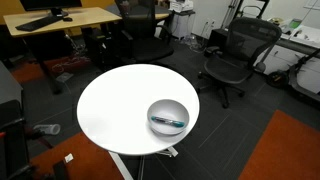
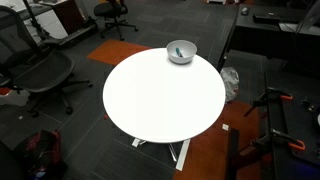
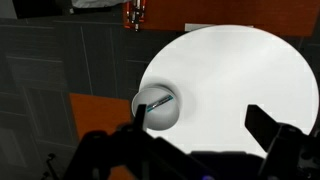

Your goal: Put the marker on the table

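Note:
The marker (image 1: 167, 121), a slim dark blue-teal stick, lies inside a grey-white bowl (image 1: 168, 108) near the edge of the round white table (image 1: 115, 105). Bowl (image 2: 181, 47), marker (image 2: 180, 55) and table (image 2: 160, 100) show in both exterior views. In the wrist view my gripper (image 3: 200, 125) is open and empty, hanging above the table (image 3: 235, 70). The bowl (image 3: 165, 118) with the marker (image 3: 158, 103) sits well below my left finger. The arm does not show in the exterior views.
A wooden desk (image 1: 60, 18) with a monitor stands behind the table. Black office chairs (image 1: 235, 55) (image 2: 40, 70) ring it. A dark cabinet (image 2: 265, 40) stands close to the bowl's side. Orange mats (image 3: 95, 120) lie on the dark floor.

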`<state>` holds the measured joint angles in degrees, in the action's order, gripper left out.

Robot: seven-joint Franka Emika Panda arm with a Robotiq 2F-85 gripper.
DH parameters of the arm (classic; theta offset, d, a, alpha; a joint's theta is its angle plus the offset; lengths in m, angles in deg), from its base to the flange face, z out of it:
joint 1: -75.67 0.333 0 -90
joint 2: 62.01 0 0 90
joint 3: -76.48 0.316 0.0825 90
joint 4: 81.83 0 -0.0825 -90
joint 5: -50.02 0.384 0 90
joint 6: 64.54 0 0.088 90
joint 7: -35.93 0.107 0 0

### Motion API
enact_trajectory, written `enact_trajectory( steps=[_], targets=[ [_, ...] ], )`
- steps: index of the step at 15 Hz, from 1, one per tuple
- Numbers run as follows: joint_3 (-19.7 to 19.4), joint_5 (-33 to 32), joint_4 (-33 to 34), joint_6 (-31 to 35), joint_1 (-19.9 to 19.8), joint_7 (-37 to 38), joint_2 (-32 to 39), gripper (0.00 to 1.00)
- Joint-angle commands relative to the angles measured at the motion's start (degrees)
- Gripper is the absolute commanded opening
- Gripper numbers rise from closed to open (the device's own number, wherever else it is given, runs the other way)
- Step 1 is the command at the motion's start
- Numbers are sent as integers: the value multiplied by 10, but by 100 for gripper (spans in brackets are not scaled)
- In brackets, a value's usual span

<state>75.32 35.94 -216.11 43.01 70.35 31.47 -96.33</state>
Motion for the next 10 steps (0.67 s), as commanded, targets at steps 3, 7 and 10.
enact_trajectory(
  steps=[3,7,10],
  targets=[
    [-5,-3,1,-2,7,3,0,100],
    [-10,3,5,8,7,5,12,100],
    [-17,7,13,23,0,27,37,100]
  ],
)
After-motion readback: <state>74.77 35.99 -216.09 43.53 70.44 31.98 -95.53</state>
